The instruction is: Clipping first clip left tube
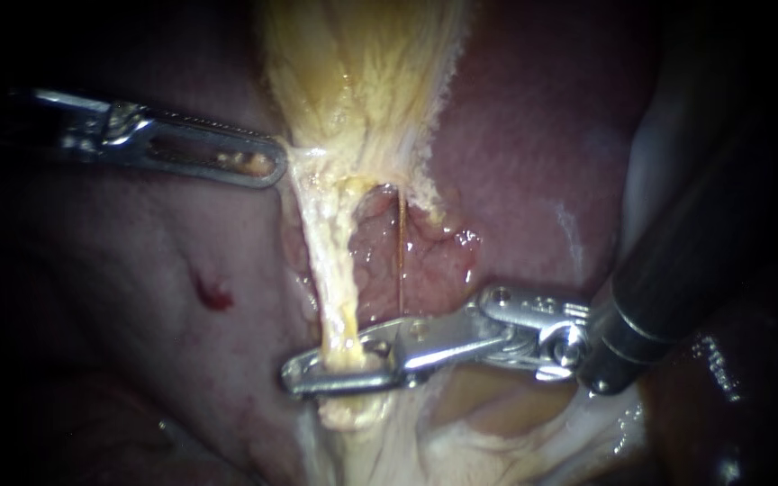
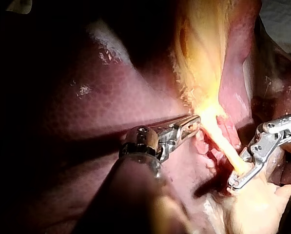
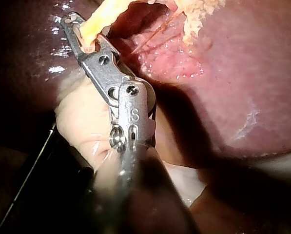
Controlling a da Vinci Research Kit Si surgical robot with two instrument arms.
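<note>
The left tube (image 1: 329,270), a pale yellow strand, runs down from the gallbladder (image 1: 362,81) across the liver (image 1: 533,153). My right instrument (image 1: 294,376) comes in from the right with its jaws around this tube low down, touching it from both sides. The right wrist view shows the same jaws (image 3: 73,23) with the tube (image 3: 100,18) running through them. My left instrument (image 1: 272,166) is shut on the gallbladder's lower edge and holds it taut to the left. A thin reddish right tube (image 1: 401,252) hangs beside the left one.
Raw pink tissue (image 1: 425,252) lies between the two tubes. A small red spot (image 1: 213,295) marks the liver left of the tube. Pale fatty tissue (image 1: 461,432) spreads below my right instrument's jaws.
</note>
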